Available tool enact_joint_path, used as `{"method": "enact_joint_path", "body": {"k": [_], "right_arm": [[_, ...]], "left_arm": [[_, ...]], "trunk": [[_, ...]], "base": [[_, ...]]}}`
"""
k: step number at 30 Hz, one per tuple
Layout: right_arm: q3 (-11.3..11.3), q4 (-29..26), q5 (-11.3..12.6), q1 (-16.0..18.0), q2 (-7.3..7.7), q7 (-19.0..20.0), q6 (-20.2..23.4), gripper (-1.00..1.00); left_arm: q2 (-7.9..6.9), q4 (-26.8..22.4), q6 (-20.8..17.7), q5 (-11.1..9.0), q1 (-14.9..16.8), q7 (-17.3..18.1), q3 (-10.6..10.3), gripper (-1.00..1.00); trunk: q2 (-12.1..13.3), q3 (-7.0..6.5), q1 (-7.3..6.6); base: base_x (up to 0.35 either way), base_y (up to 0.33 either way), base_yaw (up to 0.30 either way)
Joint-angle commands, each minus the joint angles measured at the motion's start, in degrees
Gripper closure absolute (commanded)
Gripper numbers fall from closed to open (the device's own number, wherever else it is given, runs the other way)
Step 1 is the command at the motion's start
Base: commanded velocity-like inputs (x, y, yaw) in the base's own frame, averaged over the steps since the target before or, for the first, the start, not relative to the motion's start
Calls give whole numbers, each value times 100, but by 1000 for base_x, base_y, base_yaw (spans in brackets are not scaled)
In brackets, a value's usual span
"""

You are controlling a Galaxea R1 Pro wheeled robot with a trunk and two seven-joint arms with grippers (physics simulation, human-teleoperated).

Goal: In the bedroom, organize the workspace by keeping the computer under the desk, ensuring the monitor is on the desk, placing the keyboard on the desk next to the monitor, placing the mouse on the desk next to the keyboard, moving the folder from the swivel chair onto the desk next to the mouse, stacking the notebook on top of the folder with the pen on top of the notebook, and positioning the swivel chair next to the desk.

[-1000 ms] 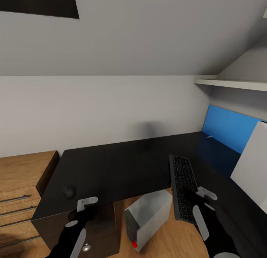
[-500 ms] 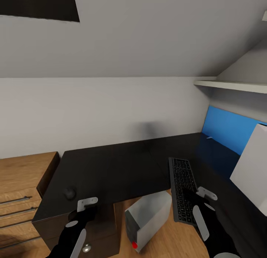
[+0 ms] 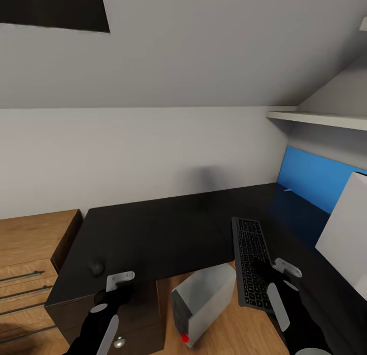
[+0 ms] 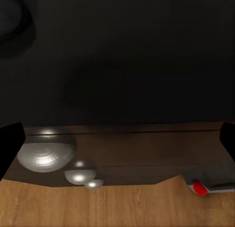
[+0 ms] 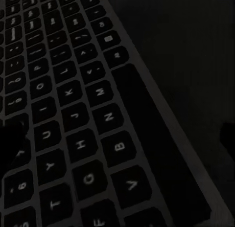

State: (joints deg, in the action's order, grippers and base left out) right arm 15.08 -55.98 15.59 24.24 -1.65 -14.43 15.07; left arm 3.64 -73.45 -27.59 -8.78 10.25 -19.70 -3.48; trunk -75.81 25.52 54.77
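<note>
On the black desk (image 3: 153, 232), right fingers (image 5: 12, 144) spread apart straddle the keyboard (image 3: 251, 260).

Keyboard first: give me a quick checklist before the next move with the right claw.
1. Keyboard on the desk: not ok, its near end overhangs the edge.
2. Right claw over the keyboard's middle: ok.
3. Right claw's grip on it: cannot tell.
4. Left claw clear of the mouse: ok, just in front of it.
5. Computer under the desk: not ok, it sticks out of the corner opening.
6. Monitor on the desk: cannot tell.
</note>
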Motion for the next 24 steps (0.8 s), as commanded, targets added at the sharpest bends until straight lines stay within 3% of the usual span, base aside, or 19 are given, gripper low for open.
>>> {"method": "enact_joint_path", "body": {"k": [1,9,14,24], "right_arm": [[106,-10,51,4,-6,-5,23,-100],[407,35,49,3,-9,222,48,-100],[464,145,53,3,-6,280,53,-100],[488,190,66,-3,-13,304,67,-100]], "left_arm": [[-1,-12,-17,-61,4,-53,-25,-100],[-2,-19,-18,-62,4,-59,-82,-100],[-2,-20,-19,-63,4,-60,-89,-100],[-4,-20,-19,-70,4,-60,-92,-100]], "trunk": [[-4,7,0],[-285,132,154],[-485,222,264],[-485,222,264]], "base": [[0,0,0],[0,0,0],[0,0,0],[0,0,0]]}}
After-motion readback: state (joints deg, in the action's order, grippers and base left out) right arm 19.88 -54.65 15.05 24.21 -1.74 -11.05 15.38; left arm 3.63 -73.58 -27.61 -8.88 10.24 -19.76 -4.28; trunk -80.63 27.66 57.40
